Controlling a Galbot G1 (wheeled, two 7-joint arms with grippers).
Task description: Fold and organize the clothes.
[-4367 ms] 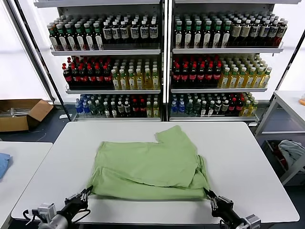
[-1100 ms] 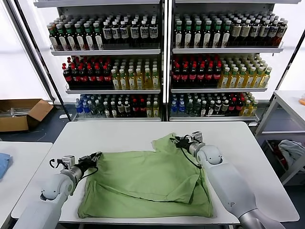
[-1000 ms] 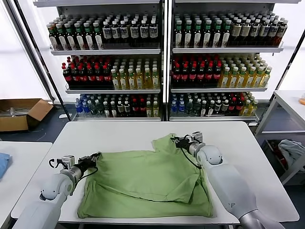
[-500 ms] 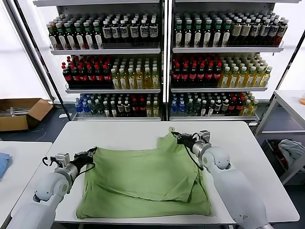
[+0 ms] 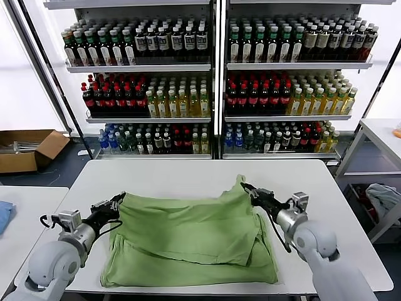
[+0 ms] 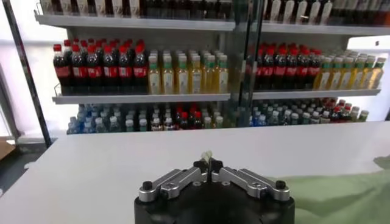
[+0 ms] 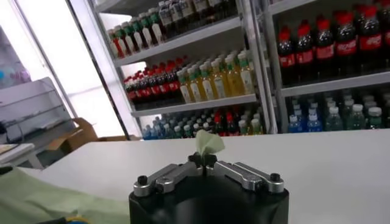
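Note:
A light green T-shirt [image 5: 188, 232] lies spread on the white table [image 5: 169, 172], its near part doubled over. My left gripper [image 5: 117, 199] is shut on the shirt's far left corner; in the left wrist view its jaws [image 6: 208, 163] pinch a thin sliver of fabric, with more green cloth [image 6: 359, 195] beside them. My right gripper [image 5: 245, 186] is shut on the far right corner, which rises to a small peak. In the right wrist view a tuft of green fabric [image 7: 209, 141] sticks out of the closed gripper [image 7: 203, 160].
Shelves of bottles [image 5: 213, 81] stand behind the table. An open cardboard box [image 5: 25, 147] lies on the floor at the left. A second table [image 5: 25, 207] with a blue cloth [image 5: 3, 216] is at the near left, and a rack holding cloth [image 5: 382, 197] at the right.
Both grippers moved outward and back toward me, holding the shirt's far corners. The far edge is now stretched straighter, and the right corner has shifted right.

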